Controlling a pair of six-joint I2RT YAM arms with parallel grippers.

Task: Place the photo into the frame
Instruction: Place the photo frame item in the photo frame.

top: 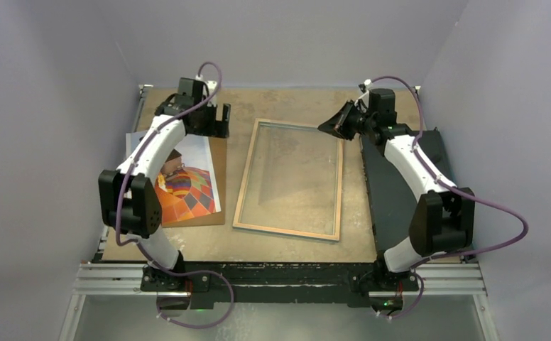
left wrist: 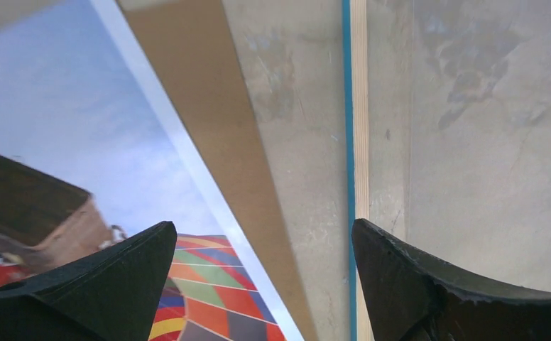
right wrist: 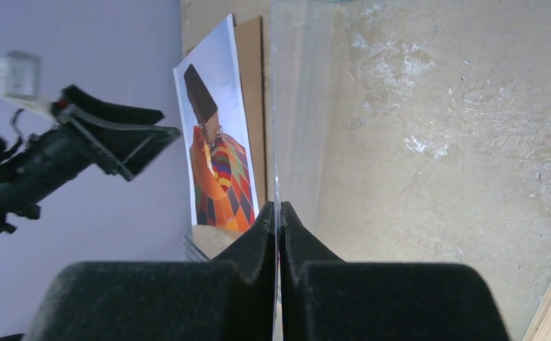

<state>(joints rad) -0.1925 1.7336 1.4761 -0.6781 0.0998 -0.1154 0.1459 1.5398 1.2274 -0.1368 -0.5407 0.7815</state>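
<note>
The frame (top: 287, 231) lies back-up mid-table, empty, its glass pane (top: 294, 177) held up above it by the closed right gripper (right wrist: 277, 207). The photo (top: 187, 188) lies outside it, face-up on the backing board (top: 218, 177) to its left; the left gripper (left wrist: 262, 226) gapes wide, empty

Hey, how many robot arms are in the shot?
2. The left arm crosses over the photo on the left; the right arm reaches to the far right corner of the frame. None seems hidden.
</note>
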